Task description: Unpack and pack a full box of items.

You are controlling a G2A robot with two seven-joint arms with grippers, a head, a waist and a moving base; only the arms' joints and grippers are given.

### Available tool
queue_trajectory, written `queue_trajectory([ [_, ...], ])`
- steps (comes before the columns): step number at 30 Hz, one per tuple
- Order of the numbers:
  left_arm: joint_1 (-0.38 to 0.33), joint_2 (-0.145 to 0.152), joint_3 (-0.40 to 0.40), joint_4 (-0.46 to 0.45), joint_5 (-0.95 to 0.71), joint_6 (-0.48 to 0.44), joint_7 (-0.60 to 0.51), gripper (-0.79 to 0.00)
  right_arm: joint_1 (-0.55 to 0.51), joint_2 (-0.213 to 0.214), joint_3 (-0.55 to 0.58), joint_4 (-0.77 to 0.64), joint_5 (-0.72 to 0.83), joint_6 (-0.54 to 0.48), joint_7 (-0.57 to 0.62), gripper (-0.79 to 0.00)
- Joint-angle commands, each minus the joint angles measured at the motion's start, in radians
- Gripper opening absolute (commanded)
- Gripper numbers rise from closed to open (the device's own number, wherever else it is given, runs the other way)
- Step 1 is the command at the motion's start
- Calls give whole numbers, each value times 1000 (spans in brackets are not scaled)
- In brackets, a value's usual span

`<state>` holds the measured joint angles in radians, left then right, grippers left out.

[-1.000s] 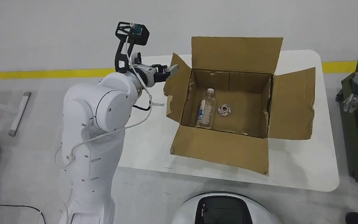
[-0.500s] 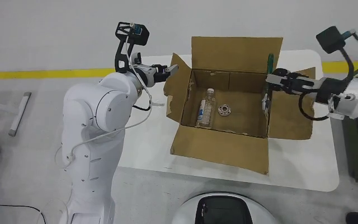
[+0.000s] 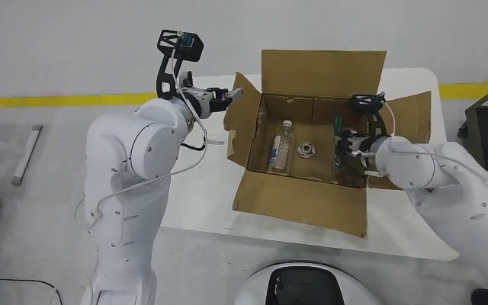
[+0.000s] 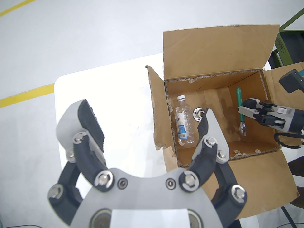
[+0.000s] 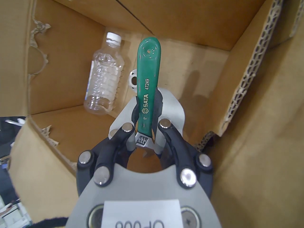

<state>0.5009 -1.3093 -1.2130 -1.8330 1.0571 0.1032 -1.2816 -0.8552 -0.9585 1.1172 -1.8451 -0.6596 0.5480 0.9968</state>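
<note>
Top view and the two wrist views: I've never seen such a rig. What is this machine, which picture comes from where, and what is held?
It is a two-armed robot; each arm ends in a gripper. The top view looks down from above the arms; each wrist view looks along its own gripper. On the white table stands an open cardboard box, a clear bottle and a small round metal part lying inside. The right gripper is shut on a green-handled wrench, held inside the box. The left gripper is open and empty, beside the box's side flap.
</note>
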Motion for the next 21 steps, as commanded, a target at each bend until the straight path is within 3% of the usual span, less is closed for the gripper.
queue_trajectory([
  [1,0,0,0,0,0,0,0,0,24,-6,-37,16,-41,13,11,-785],
  [8,0,0,0,0,0,0,0,0,104,-34,-156,84,-139,46,71,-785],
  [11,0,0,0,0,0,0,0,0,126,-44,-185,101,-156,53,96,-431],
  [12,0,0,0,0,0,0,0,0,129,-47,-190,101,-148,57,104,-231],
  [16,0,0,0,0,0,0,0,0,135,-55,-190,97,-147,57,101,-169],
  [19,0,0,0,0,0,0,0,0,127,-55,-173,87,-142,47,105,-31],
  [21,0,0,0,0,0,0,0,0,119,-54,-145,73,-109,41,107,-31],
])
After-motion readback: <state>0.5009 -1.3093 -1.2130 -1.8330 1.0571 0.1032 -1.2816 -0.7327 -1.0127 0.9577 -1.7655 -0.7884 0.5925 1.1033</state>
